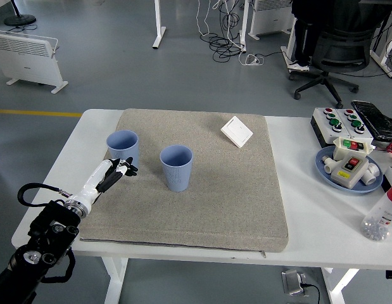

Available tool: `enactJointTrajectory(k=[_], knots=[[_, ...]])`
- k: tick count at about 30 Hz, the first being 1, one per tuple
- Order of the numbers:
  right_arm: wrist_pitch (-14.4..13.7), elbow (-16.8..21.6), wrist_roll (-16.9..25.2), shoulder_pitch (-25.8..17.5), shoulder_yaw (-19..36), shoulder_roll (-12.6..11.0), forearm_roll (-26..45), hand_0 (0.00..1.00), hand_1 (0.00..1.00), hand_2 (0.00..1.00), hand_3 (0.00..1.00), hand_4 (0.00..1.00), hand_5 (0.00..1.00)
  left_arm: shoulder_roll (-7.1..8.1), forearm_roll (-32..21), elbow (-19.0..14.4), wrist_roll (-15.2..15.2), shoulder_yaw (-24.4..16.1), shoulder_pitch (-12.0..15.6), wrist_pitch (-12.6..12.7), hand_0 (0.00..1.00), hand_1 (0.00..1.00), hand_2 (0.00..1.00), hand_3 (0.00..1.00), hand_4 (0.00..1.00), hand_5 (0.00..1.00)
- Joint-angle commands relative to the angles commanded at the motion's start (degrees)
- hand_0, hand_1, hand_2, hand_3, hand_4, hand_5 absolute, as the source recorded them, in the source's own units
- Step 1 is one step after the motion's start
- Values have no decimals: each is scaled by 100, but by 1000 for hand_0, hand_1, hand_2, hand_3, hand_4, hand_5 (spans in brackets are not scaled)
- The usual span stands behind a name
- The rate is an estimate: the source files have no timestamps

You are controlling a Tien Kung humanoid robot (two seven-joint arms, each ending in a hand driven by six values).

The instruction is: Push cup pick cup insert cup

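No writing is showing legibly; the left hand (117,171) is hovering with fingers loosely extended, holding nothing, just beside the left cup (123,148).

Ribbed matt cups (177,166), rough cloth mat (233,190)

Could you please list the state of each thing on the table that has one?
Left cup: upright, empty, on the mat.
Middle cup: upright, empty, standing apart.
Left robot hand: fingers relaxed, holding nothing, beside the left cup.
White square plate: lying flat on the mat.
Blue dish: holding switch parts.
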Motion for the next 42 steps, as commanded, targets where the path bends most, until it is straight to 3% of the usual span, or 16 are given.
enactJointTrajectory(k=[3,4,9,10,11,14,15,16,20,21,22,27,28,33,37,42], knots=[[1,0,2,-1,16,0,-3,755,633,656,559,79,475,157,-100,-523,98,-46,237,-2,645,593,520,503,576,998],[0,0,6,1,27,2,-2,755,633,657,559,79,475,246,-160,-740,141,-65,334,-4,560,576,515,501,628,998],[0,0,12,2,47,4,8,755,633,657,559,79,475,504,-142,-1603,257,-123,540,20,560,576,515,501,628,998],[-1,0,14,3,53,4,14,755,633,656,559,80,473,575,-43,-1808,273,-128,556,84,468,552,512,499,746,809],[-1,0,15,3,55,5,17,755,633,656,559,80,473,611,22,-1955,276,-125,556,125,468,552,512,499,746,809],[-4,0,13,3,63,5,21,755,633,656,559,80,473,746,467,-2500,333,-75,481,327,468,552,512,499,746,809],[-5,0,11,1,63,4,20,755,633,656,559,80,473,800,677,-2705,458,-42,395,260,468,552,512,499,746,809],[-5,0,10,1,62,3,20,755,632,657,559,80,475,823,844,-2838,565,-27,350,210,688,719,771,711,906,598],[-7,0,4,-13,52,0,33,755,632,657,559,80,475,930,1573,-3216,1023,200,-45,-191,688,719,771,711,906,598],[-9,0,1,-21,46,1,40,755,632,657,559,80,475,938,1713,-3220,1129,310,-183,-309,688,719,771,711,906,598],[-10,0,0,-27,44,2,43,755,633,657,560,79,473,940,1820,-3205,1215,401,-317,-418,833,840,945,857,956,622],[-20,0,-13,-76,2,6,46,755,633,657,560,79,473,809,2519,-2799,1704,988,-1092,-1149,833,840,945,857,956,622],[-22,0,-14,-86,-8,8,58,755,633,656,559,80,474,752,2584,-2709,1784,1065,-1197,-1268,918,920,998,944,986,625],[-32,0,-27,-120,-69,12,101,755,633,656,559,80,474,420,2749,-2036,2108,1323,-1687,-1783,918,920,998,944,986,625],[-36,0,-33,-142,-115,1,124,755,632,656,560,80,474,167,2981,-1511,2254,1569,-1973,-2052,953,950,998,990,998,628],[-33,0,-35,-156,-160,-20,128,755,632,656,560,80,472,-49,3050,-1022,2232,1728,-2182,-2096,954,950,998,985,998,639]])
